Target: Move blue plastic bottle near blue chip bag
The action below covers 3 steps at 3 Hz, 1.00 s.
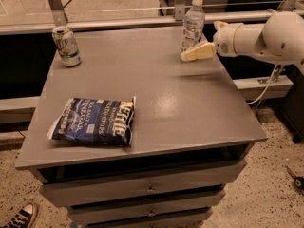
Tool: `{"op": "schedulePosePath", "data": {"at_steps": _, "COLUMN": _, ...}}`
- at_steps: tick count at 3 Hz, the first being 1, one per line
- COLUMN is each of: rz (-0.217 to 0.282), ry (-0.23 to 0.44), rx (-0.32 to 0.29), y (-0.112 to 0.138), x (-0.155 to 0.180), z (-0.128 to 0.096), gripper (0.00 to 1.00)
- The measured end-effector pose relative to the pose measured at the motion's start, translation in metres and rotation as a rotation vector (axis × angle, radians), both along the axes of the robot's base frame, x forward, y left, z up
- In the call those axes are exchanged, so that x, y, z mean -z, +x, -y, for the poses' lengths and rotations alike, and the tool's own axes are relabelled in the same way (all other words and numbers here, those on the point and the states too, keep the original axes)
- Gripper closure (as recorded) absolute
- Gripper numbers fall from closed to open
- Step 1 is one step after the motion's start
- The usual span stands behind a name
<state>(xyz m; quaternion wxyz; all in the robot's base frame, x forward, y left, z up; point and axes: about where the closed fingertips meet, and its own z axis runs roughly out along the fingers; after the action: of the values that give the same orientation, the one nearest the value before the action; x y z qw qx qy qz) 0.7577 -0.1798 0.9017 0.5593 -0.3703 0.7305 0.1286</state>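
Note:
The blue plastic bottle [193,23] stands upright at the far right of the grey table [156,94], clear with a white cap and a white-and-blue label. The gripper [186,56] comes in from the right on a white arm, its pale fingers [197,52] pointing left, right at the bottle's base. The blue chip bag [93,121] lies flat at the near left of the table, well away from bottle and gripper.
A green-and-white soda can [66,46] stands at the far left corner. The table has drawers below its front edge. A metal rail and glass run behind the table. A shoe [16,217] shows on the floor at lower left.

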Motion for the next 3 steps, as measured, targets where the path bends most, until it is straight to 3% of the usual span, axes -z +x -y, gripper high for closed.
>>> {"op": "schedulePosePath", "data": {"at_steps": 1, "rz": 0.029, "ry": 0.116, "rx": -0.043, "y": 0.018, "x": -0.013, "z": -0.023, "gripper": 0.00}}
{"op": "schedulePosePath", "data": {"at_steps": 2, "rz": 0.065, "ry": 0.178, "rx": -0.085, "y": 0.025, "x": -0.027, "z": -0.045, "gripper": 0.16}}
{"op": "schedulePosePath", "data": {"at_steps": 3, "rz": 0.087, "ry": 0.195, "rx": -0.103, "y": 0.024, "x": -0.032, "z": -0.053, "gripper": 0.39}}
